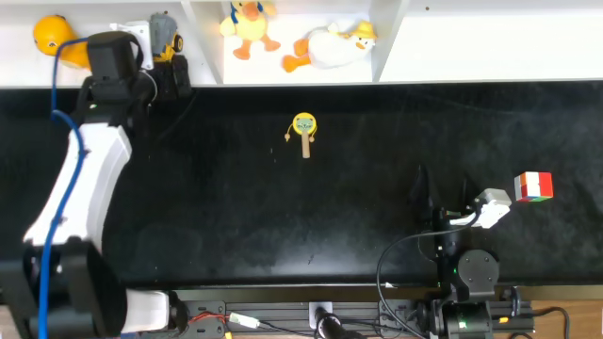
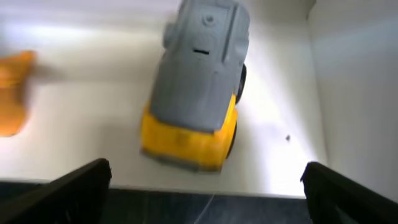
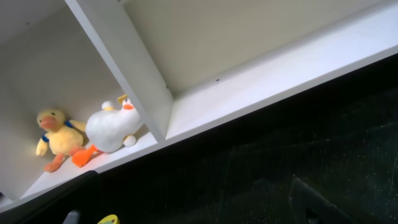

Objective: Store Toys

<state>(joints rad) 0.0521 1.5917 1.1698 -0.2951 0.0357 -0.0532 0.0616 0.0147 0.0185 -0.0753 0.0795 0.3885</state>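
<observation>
Store Toys, release step. Nearest the arm bases, the right end effector [image 1: 443,196] sits low over the dark worktop [image 1: 217,207] with its fingers parted and nothing between them. A coloured cube [image 1: 533,185] lies just beside it toward the right edge. Farther out, a small yellow rattle [image 1: 303,132] lies alone mid-worktop. Both toys are not yet stored.

At the far edge stands the white shelf [image 1: 471,66]. Its middle compartment holds a yellow duck [image 1: 250,24] and a white goose [image 1: 330,47]. In the left compartment, the left end effector [image 2: 205,177] is released, its fingers [image 2: 81,183] spread wide on either side of a grey-and-yellow truck [image 2: 199,81]. The truck rests on the shelf floor, clear of both fingers, and an orange toy [image 2: 12,93] sits near it.

The step in hand appears to be the retreat. It is best done straight back along the approach line, with the fingers kept wide until they clear the truck, so that no wheel is nudged — the truck would likely roll. The compartment's side wall [image 2: 354,81] stands close, so sideways drift should be avoided.
</observation>
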